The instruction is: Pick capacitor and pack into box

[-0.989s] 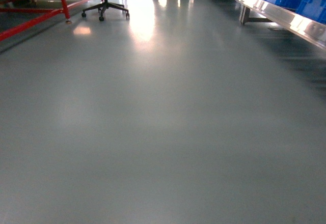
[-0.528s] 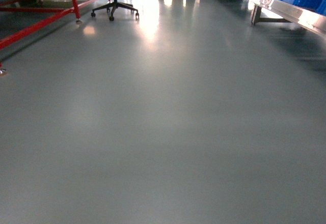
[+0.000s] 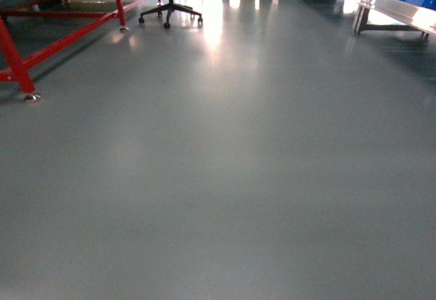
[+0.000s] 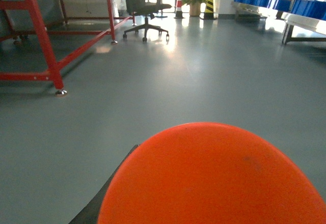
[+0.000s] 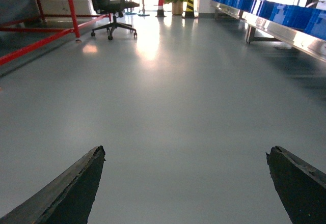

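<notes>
Head view shows mostly bare grey floor (image 3: 225, 177), with neither capacitor nor box in sight, so no bearing or nearer arm can be judged; the right gripper (image 5: 186, 183) is spread wide and empty, the left gripper's state hidden behind an orange dome (image 4: 214, 178).

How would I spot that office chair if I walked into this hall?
Follow the grey floor to the bright far end. There, just right of the red metal frame and left of the striped traffic cone, stands the office chair. It is black, resting on a star-shaped wheeled base.
</notes>
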